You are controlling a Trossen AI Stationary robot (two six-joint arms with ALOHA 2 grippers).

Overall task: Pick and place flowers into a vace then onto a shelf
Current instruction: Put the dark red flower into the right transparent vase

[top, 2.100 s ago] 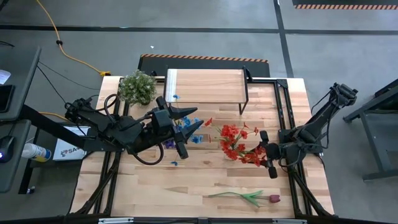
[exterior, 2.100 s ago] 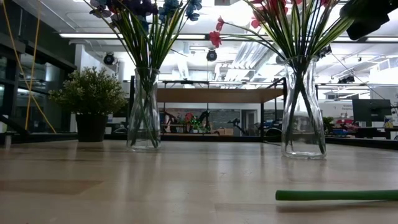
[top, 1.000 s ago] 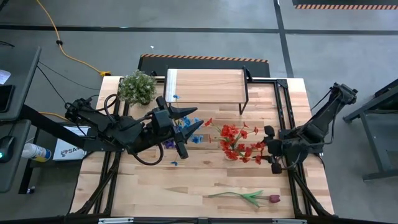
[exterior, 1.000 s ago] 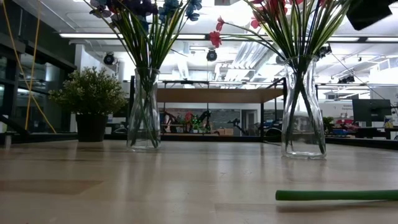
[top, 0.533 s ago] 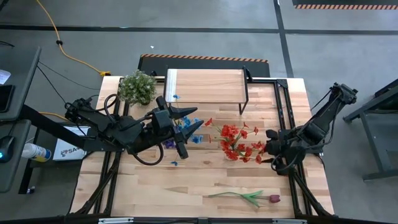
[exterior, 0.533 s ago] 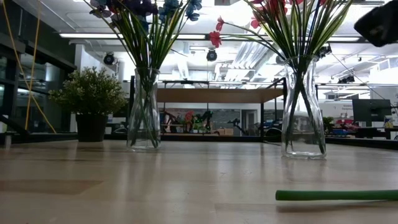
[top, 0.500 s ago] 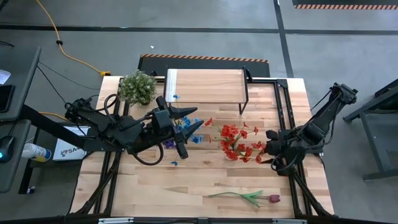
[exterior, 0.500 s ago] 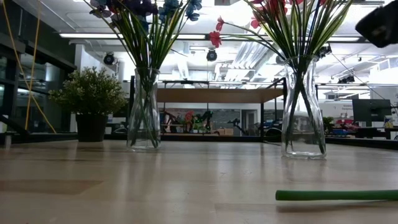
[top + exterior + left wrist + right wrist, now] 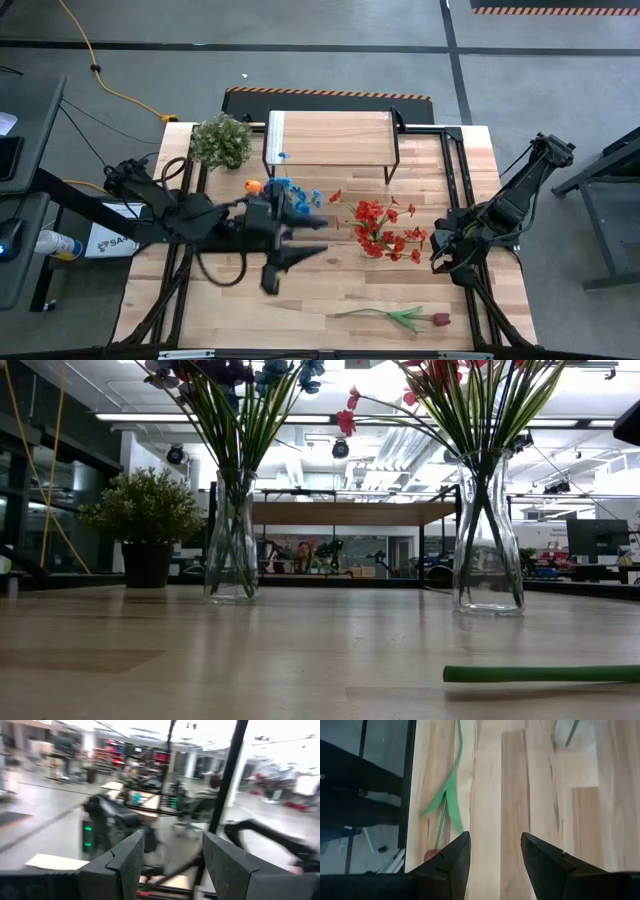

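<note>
Two grippers in play, both empty. Right gripper (image 9: 437, 255) hangs over the right side of the table (image 9: 250, 310), fingers (image 9: 545, 865) parted with a clear gap and nothing between them. Just ahead of it, toward the front edge, lies the loose flower (image 9: 395, 316): green stem and leaves, dark red bloom, flat on the wood; in the right wrist view (image 9: 447, 795) it shows past the finger tips, off to one side of the gap, not touching them. Just beside this gripper, toward the table's middle, stands the vase of red flowers (image 9: 380, 230), apart from it.

Left gripper (image 9: 285, 262) sits near the table's middle, blurred in the high view; wrist view shows its fingers (image 9: 125, 865) apart, gap empty. Right behind it, toward the back edge, is the vase of blue flowers (image 9: 290, 192), with an orange bloom (image 9: 253, 186) at its edge. Farther back is the shelf (image 9: 330, 140), plank top bare, a small blue bit (image 9: 282, 155) near its left end. Bushy plant (image 9: 220, 140) stands beside the shelf's left end.

Low view: both glass vases (image 9: 232, 535) (image 9: 487, 535) upright, stems inside, loose stem (image 9: 540, 674) lying in front.
</note>
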